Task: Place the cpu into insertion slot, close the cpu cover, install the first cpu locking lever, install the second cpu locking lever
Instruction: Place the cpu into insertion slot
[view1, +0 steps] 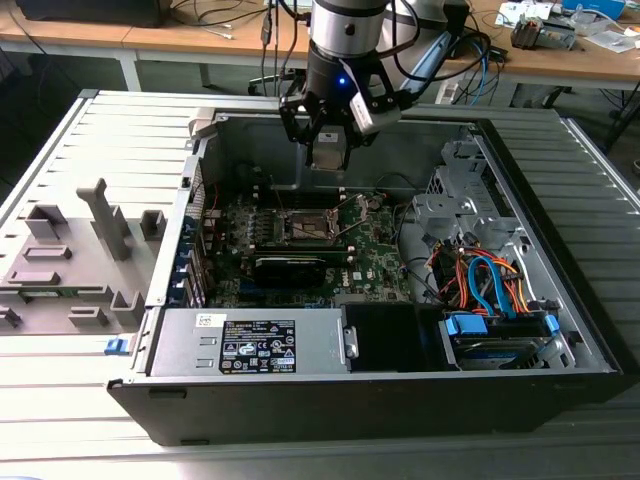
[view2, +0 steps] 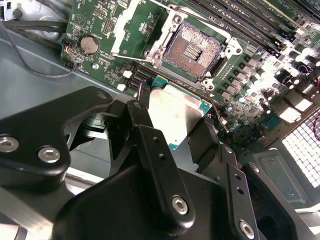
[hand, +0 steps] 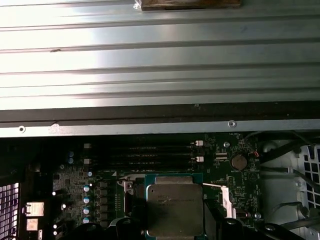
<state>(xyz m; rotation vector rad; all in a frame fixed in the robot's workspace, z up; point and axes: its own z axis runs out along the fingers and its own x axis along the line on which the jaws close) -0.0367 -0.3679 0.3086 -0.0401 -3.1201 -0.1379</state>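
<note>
Hovering above the green circuit board (view2: 97, 20), black gripper (view2: 174, 129) clamps the flat silvery square cpu (view2: 172, 111) by its edges, level, near the open dark square insertion slot (view2: 192, 50), likely to seat it squarely.

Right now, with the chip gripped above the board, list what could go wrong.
1. The cpu is pinched only at its edges by the fingers; it might slip or tilt.
2. The insertion slot lies open and bare, and the cpu sits off to one side of it in the second wrist view; a misaligned descent could damage it.
3. The cpu cover stands open beside the slot; the fingers might catch it.
</note>
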